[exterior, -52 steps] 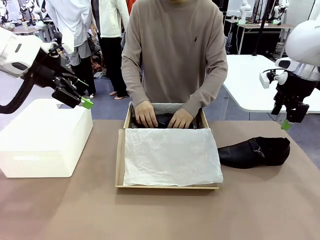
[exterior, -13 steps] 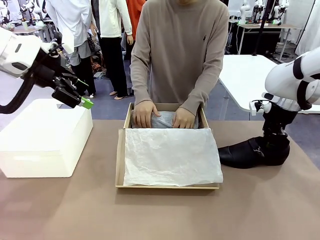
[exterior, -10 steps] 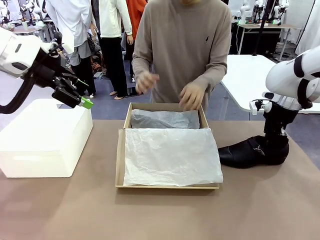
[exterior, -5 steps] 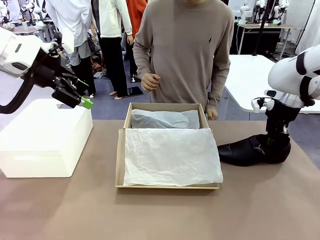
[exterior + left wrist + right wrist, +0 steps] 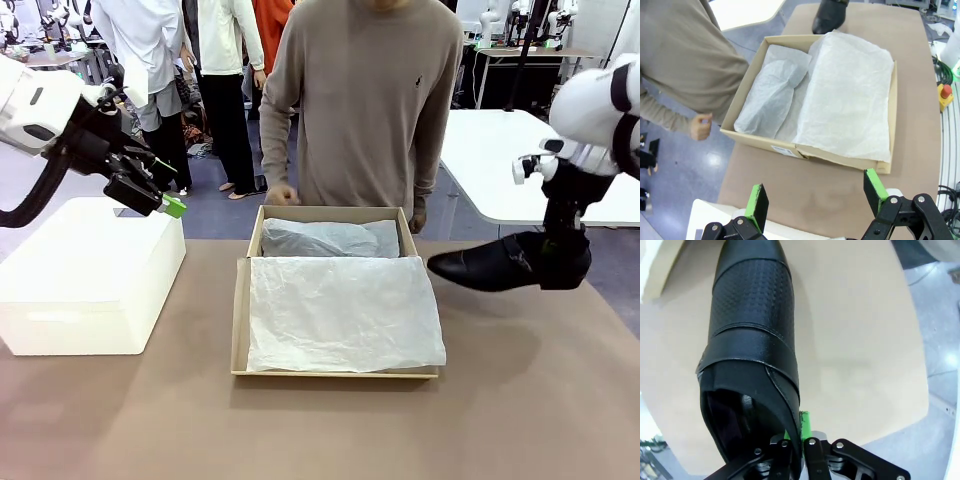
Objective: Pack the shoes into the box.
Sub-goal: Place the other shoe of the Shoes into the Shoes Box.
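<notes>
front view | brown table [image 5: 520, 400] bears box [image 5: 241, 310] | white table [image 5: 490, 160] behind

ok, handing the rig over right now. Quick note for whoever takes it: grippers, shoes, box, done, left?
Right gripper: shut on the heel end of one shoe, held off the table right of the box, toe toward it.
Left gripper: open, empty, above the white box.
Box: open. A tissue bundle lies in the far part, contents hidden. A tissue sheet covers the near part.
Done: one shoe grasped.
Left: set it in the box.
</notes>
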`<state>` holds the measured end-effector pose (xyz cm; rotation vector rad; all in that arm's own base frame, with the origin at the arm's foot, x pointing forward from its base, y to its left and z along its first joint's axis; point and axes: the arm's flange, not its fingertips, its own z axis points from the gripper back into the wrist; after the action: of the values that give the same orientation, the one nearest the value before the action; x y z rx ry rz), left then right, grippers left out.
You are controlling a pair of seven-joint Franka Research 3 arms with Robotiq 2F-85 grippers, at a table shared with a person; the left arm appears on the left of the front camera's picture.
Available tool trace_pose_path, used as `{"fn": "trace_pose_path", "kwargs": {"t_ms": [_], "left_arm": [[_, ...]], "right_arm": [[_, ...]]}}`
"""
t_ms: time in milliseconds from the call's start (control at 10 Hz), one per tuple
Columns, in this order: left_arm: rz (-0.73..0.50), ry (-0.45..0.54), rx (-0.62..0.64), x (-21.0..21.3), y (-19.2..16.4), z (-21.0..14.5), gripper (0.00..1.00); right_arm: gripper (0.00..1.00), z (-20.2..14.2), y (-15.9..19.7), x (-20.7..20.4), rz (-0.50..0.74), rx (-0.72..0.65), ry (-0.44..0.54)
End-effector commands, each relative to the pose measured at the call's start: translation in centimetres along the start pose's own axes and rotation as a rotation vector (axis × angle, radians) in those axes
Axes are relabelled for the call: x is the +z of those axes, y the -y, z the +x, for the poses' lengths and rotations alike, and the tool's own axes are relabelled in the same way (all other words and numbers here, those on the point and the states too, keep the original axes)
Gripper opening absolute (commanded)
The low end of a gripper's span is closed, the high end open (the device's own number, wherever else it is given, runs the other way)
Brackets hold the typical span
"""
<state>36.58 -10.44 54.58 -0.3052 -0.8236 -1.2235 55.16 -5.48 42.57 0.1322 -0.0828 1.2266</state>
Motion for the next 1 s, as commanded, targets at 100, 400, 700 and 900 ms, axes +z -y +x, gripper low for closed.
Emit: {"fn": "trace_pose_path", "kwargs": {"t_ms": [100, 400, 700, 900], "left_arm": [[-0.011, 0.018, -0.013, 0.0, -0.2, -0.1, 1.00], [-0.011, 0.018, -0.013, 0.0, -0.2, -0.1, 1.00], [-0.011, 0.018, -0.013, 0.0, -0.2, -0.1, 1.00], [-0.011, 0.018, -0.013, 0.0, -0.2, -0.1, 1.00]], "right_arm": [[0.00, 2.4, -0.6, 3.3, 0.014, -0.283, 0.025], [0.00, 4.1, -1.8, 5.0, -0.018, -0.346, 0.000], [0.00, 3.2, -1.3, 4.1, -0.016, -0.335, 0.013], [0.00, 3.2, -1.3, 4.1, -0.016, -0.335, 0.013]]}}
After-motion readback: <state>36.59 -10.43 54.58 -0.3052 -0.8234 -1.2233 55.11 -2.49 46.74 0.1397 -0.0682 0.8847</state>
